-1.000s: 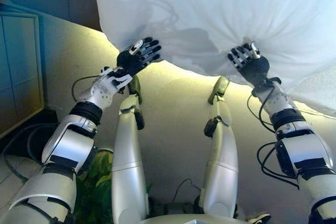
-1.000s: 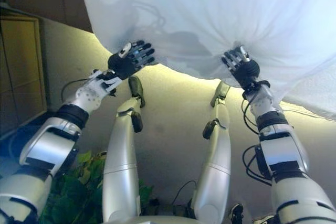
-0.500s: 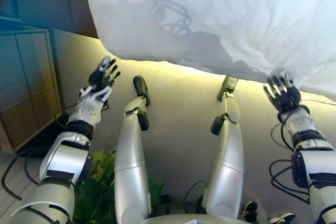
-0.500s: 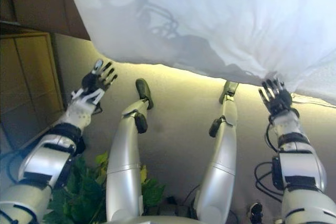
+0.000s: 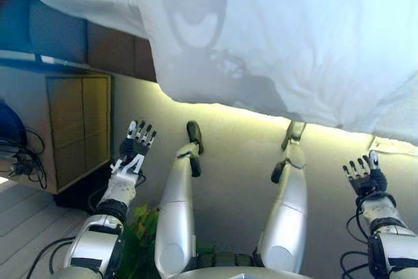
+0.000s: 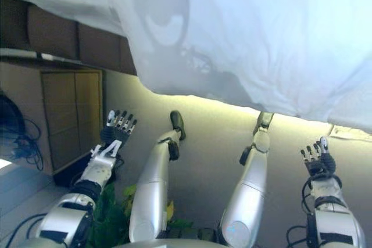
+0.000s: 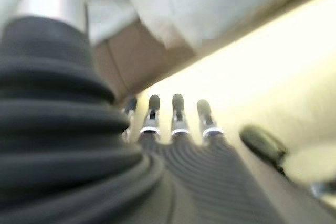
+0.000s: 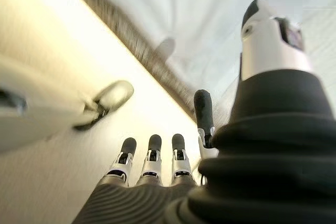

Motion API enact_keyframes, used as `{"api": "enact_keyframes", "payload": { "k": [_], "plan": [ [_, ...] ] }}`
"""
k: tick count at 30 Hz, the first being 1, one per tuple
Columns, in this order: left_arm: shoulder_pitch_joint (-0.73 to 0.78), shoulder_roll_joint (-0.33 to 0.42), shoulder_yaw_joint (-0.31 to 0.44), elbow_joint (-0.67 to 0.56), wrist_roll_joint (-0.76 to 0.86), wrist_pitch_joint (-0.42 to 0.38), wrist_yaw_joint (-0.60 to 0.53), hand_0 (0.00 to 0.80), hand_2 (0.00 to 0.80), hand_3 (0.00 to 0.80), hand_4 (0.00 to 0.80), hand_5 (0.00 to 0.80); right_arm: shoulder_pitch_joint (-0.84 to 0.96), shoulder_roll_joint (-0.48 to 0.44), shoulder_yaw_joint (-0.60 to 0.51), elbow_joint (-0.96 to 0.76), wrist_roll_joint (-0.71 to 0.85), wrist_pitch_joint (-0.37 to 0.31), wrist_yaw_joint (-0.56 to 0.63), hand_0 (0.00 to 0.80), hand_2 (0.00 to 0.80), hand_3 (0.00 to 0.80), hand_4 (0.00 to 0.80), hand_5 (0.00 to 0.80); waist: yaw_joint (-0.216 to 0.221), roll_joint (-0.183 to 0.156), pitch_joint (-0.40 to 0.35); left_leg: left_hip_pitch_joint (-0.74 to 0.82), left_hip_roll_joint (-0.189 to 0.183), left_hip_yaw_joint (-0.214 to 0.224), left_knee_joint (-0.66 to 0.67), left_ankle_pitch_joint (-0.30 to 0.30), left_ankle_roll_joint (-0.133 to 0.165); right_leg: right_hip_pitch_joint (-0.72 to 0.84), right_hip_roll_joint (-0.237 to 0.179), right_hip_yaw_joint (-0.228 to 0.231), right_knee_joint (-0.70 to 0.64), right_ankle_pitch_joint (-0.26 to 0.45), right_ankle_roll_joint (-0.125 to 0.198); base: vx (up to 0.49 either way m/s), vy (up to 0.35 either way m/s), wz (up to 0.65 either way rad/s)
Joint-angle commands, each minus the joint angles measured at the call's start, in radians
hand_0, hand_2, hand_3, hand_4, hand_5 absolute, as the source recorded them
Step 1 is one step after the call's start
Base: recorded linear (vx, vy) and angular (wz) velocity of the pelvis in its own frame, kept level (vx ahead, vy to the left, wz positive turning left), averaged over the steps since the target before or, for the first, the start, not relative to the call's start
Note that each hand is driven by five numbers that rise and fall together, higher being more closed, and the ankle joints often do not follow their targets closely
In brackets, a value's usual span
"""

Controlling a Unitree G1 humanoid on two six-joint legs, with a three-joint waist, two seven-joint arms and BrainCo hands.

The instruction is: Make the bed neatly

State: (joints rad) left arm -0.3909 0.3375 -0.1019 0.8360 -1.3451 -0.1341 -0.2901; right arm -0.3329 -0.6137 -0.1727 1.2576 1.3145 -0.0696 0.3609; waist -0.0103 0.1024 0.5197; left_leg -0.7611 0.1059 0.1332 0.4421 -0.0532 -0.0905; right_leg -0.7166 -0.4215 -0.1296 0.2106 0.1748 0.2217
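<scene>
Left hand (image 5: 136, 146), right hand (image 5: 363, 178) — empty, below white sheet (image 5: 294, 37)

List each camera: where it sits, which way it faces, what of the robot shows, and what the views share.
Left eye view: on the head, looking down at the white duvet edge; left hand and right hand open below it.
Right eye view: beside it, same scene.
Left wrist view: along the left hand's straight fingers toward the bed edge.
Right wrist view: along the right hand's straight fingers toward the duvet.
All four share the duvet; neither hand touches it.
</scene>
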Motion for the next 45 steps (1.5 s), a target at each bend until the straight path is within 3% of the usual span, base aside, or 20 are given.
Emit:
{"api": "enact_keyframes", "payload": {
  "k": [1, 4, 10, 13, 17, 22, 27, 32, 38, 45],
  "plan": [
    [0.051, 0.012, 0.062, -0.05, 0.057, -0.064, 0.01, 0.0, 0.0, 0.0, 0.0, 0.0, 0.106, 0.013, -0.039, -0.062, -0.043, -0.111, 0.037, 0.0, 0.0, 0.0, 0.0, 0.0, 0.005, -0.02, 0.0, 0.094, 0.024, -0.015, -0.117, 0.108, -0.038, 0.097, -0.027, -0.029, 0.004, 0.024, 0.01, 0.012, -0.269, 0.1],
    [0.091, 0.018, 0.082, -0.12, 0.122, -0.06, 0.016, 0.0, 0.0, 0.0, 0.0, 0.0, 0.162, 0.07, -0.057, -0.133, -0.045, -0.139, 0.044, 0.0, 0.0, 0.0, 0.0, 0.0, 0.018, -0.059, 0.0, 0.225, 0.032, -0.022, -0.16, 0.105, -0.04, 0.237, -0.016, -0.054, -0.034, 0.027, 0.016, 0.045, -0.25, 0.09],
    [0.197, 0.017, 0.104, -0.211, 0.202, -0.03, -0.007, 0.0, 0.0, 0.0, 0.0, 0.0, 0.265, 0.159, -0.056, -0.237, -0.14, -0.153, -0.068, 0.0, 0.0, 0.0, 0.0, 0.0, 0.035, -0.098, -0.127, 0.396, 0.05, -0.024, -0.275, 0.114, -0.043, 0.402, 0.023, -0.083, -0.122, 0.032, 0.016, 0.129, -0.143, -0.05],
    [0.215, 0.011, 0.098, -0.194, 0.189, -0.021, -0.032, 0.0, 0.0, 0.0, 0.0, 0.0, 0.267, 0.168, -0.079, -0.17, -0.117, -0.069, -0.162, 0.0, 0.0, 0.0, 0.0, 0.0, 0.046, -0.099, -0.17, 0.453, 0.065, -0.021, -0.322, 0.123, -0.047, 0.457, 0.032, -0.097, -0.145, 0.023, 0.018, 0.116, -0.08, 0.02],
    [0.214, -0.001, 0.085, -0.16, 0.187, 0.006, -0.034, 0.0, 0.0, 0.0, 0.0, 0.0, 0.265, 0.201, -0.086, -0.075, -0.007, 0.022, -0.108, 0.0, 0.0, 0.0, 0.0, 0.0, 0.069, -0.095, -0.2, 0.487, 0.067, -0.041, -0.331, 0.12, -0.046, 0.498, 0.036, -0.107, -0.139, 0.007, 0.011, 0.093, -0.09, 0.09],
    [0.179, -0.016, 0.059, -0.133, 0.162, 0.002, -0.036, 0.0, 0.0, 0.0, 0.0, 0.0, 0.233, 0.227, -0.047, -0.091, 0.075, 0.078, -0.039, 0.0, 0.0, 0.0, 0.0, 0.0, 0.071, -0.081, -0.187, 0.472, 0.062, -0.046, -0.335, 0.122, -0.041, 0.483, 0.027, -0.109, -0.135, 0.009, 0.016, -0.037, -0.037, 0.11],
    [0.146, -0.026, 0.009, -0.138, 0.183, -0.026, -0.017, 0.0, 0.0, 0.0, 0.0, 0.0, 0.173, 0.221, 0.005, -0.142, 0.1, 0.036, -0.07, 0.0, 0.0, 0.0, 0.0, 0.0, 0.073, -0.063, -0.153, 0.442, 0.043, -0.039, -0.349, 0.136, -0.03, 0.451, 0.018, -0.12, -0.15, 0.036, 0.024, -0.11, -0.002, 0.07],
    [0.165, -0.018, 0.007, -0.19, 0.18, -0.01, -0.006, 0.0, 0.0, 0.0, 0.0, 0.0, 0.187, 0.229, 0.031, -0.231, 0.096, -0.038, -0.05, 0.0, 0.0, 0.0, 0.0, 0.0, 0.077, -0.067, -0.16, 0.457, 0.032, -0.032, -0.371, 0.143, -0.026, 0.462, 0.011, -0.138, -0.167, 0.054, 0.025, -0.012, -0.008, 0.02],
    [0.235, 0.01, 0.015, -0.25, 0.293, 0.015, -0.04, 0.0, 0.0, 0.0, 0.0, 0.0, 0.291, 0.27, 0.063, -0.346, 0.028, -0.115, -0.011, 0.0, 0.0, 0.0, 0.0, 0.0, 0.075, -0.088, -0.25, 0.553, 0.034, -0.016, -0.454, 0.155, -0.021, 0.53, 0.028, -0.15, -0.195, 0.053, 0.032, 0.093, -0.023, 0.03],
    [0.337, 0.017, 0.045, -0.307, 0.428, 0.052, -0.059, 0.0, 0.0, 0.0, 0.0, 0.0, 0.394, 0.324, 0.086, -0.436, -0.05, -0.119, 0.007, 0.0, 0.0, 0.0, 0.0, 0.0, 0.08, -0.121, -0.383, 0.657, 0.04, 0.002, -0.517, 0.161, -0.024, 0.62, 0.07, -0.169, -0.246, 0.052, 0.038, 0.178, -0.056, -0.02]
  ]
}}
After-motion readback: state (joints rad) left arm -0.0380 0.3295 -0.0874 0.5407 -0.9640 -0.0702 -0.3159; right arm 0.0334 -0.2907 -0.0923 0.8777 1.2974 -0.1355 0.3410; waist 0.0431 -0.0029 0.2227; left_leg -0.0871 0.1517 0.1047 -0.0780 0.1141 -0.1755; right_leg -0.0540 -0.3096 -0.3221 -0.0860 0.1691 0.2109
